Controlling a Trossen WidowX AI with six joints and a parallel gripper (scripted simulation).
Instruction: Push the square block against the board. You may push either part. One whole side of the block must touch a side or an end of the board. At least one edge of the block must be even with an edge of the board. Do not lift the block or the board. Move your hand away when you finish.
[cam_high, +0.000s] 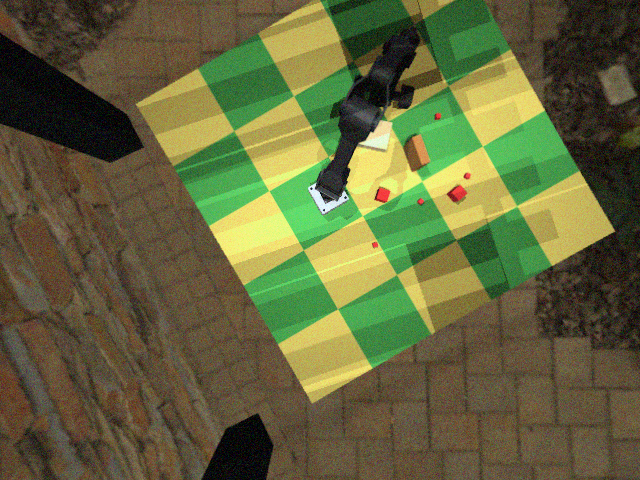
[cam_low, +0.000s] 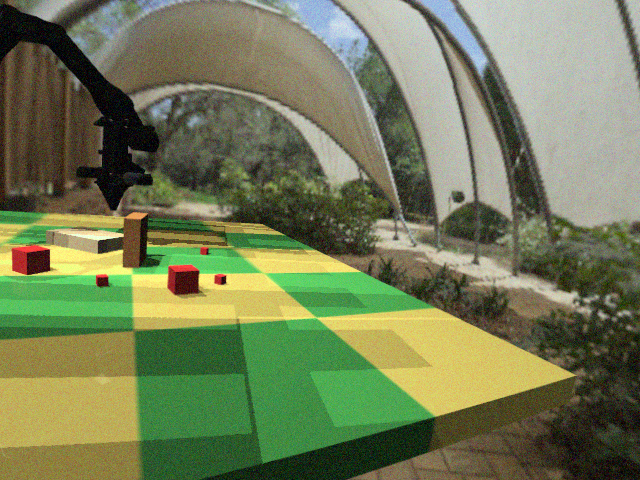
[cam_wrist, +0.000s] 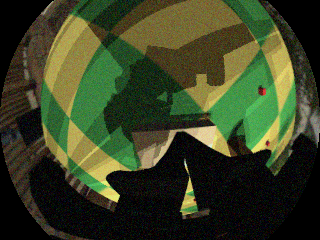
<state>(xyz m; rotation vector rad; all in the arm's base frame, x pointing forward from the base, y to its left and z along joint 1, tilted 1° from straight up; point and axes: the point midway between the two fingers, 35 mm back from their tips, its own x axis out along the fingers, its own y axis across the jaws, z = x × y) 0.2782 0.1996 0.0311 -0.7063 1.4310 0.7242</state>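
Top: red cubes (cam_high: 382, 194) beside board (cam_high: 417, 151)

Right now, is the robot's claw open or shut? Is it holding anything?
Gripper: shut, holding nothing, hanging above the table beyond the pale board.

The robot has one black arm (cam_high: 356, 116). It starts at a small grey base plate (cam_high: 327, 198) and reaches up and away from it, then bends over at the top. The wrist points down. At its end the gripper (cam_low: 113, 202) hangs in the air with its tip aimed at the ground. Its two fingers are pressed tight together and hold nothing
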